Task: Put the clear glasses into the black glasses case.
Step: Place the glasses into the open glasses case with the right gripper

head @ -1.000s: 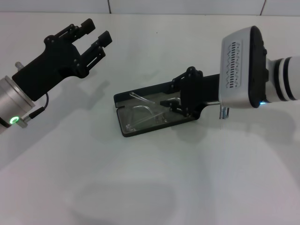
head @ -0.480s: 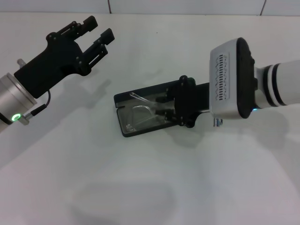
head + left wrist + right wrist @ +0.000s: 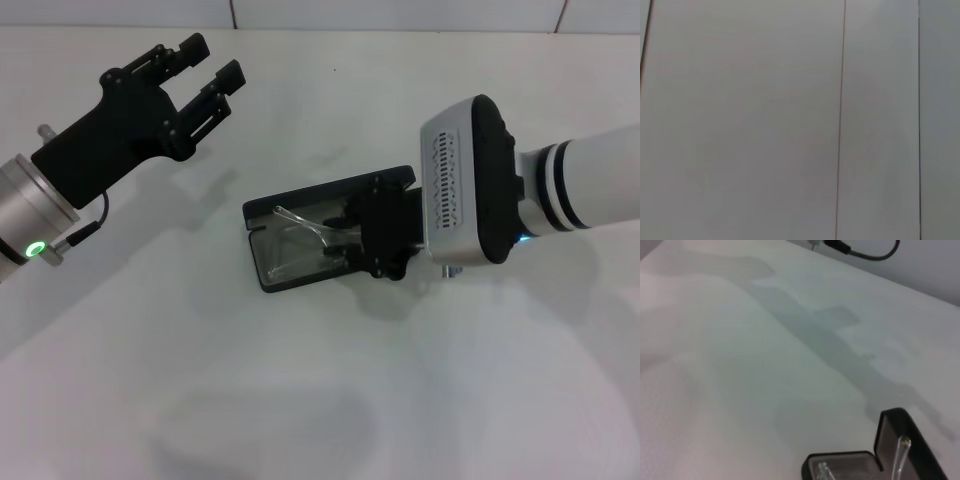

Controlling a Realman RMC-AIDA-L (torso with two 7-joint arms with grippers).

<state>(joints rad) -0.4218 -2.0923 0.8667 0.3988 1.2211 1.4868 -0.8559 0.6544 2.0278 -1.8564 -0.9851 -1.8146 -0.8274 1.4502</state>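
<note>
Since a second ago your right hand [image 3: 345, 240] has slid further over the open black glasses case [image 3: 300, 205]. Inside lie the clear glasses [image 3: 300, 245], one arm poking above the rim. Whether that hand grips them, you cannot tell. Closing the lid could snag that arm. Your left hand [image 3: 195, 75] hovers spread, empty, above the desk [image 3: 300, 400].
</note>
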